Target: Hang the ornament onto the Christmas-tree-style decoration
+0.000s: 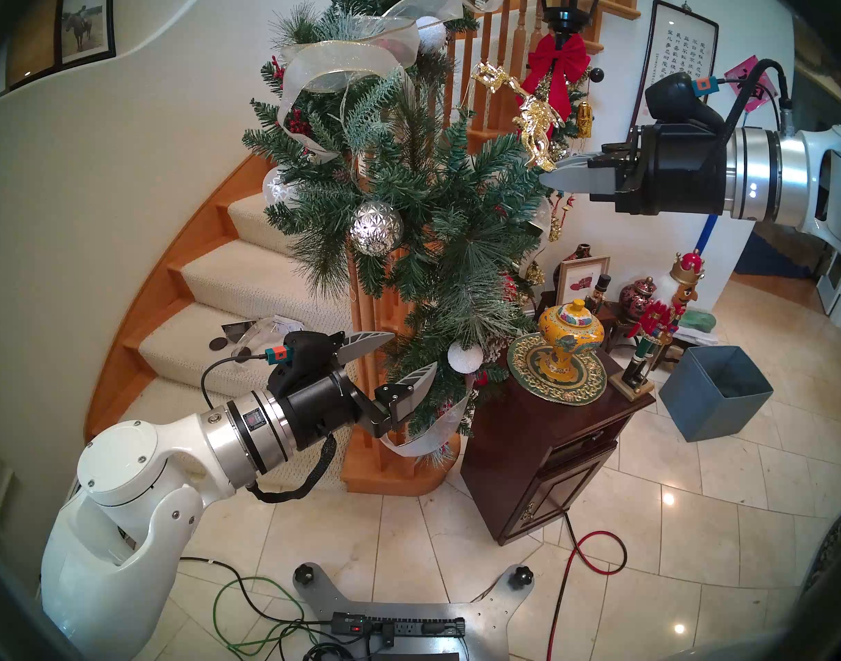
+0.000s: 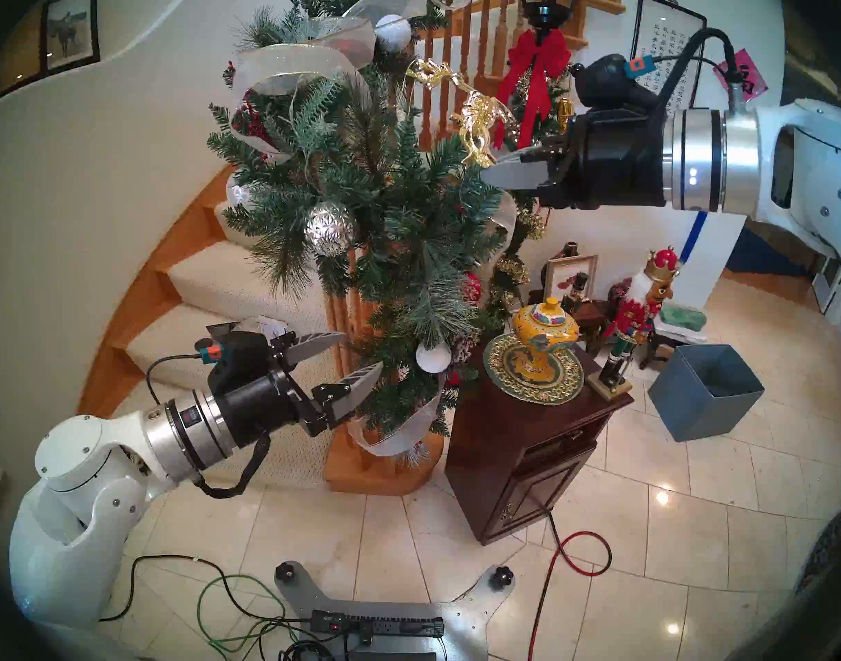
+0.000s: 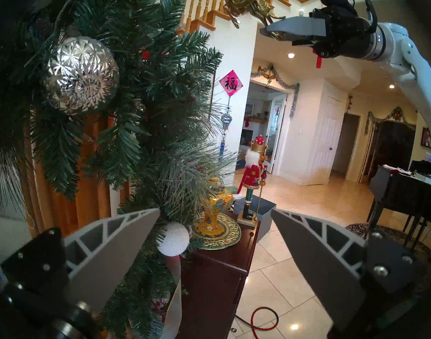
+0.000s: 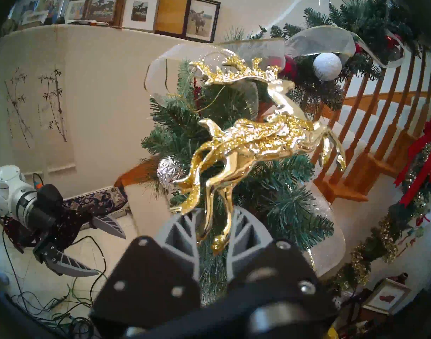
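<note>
The ornament [image 1: 535, 121] [image 2: 478, 121] [image 4: 246, 145] is a shiny gold leaping reindeer, held up beside the upper right of the Christmas-tree-style decoration [image 1: 409, 192] [image 2: 399, 207] [image 4: 270, 184], a bushy green garland with sheer ribbon. My right gripper [image 1: 549, 173] [image 2: 490, 173] [image 4: 214, 223] is shut on the reindeer's hind leg. The thin string [image 4: 209, 101] trails from the antlers toward the branches; I cannot tell whether it is caught. My left gripper [image 1: 411, 352] [image 2: 361, 352] [image 3: 215, 211] stands open and empty, low against the garland's left side.
A faceted silver ball [image 1: 376, 227] and a white snowy ball [image 1: 465, 357] hang in the garland. Right of it stands a dark cabinet [image 1: 552, 455] with a yellow jar [image 1: 570, 340] and a nutcracker [image 1: 661, 321]. A grey-blue box [image 1: 714, 393] and cables lie on the floor.
</note>
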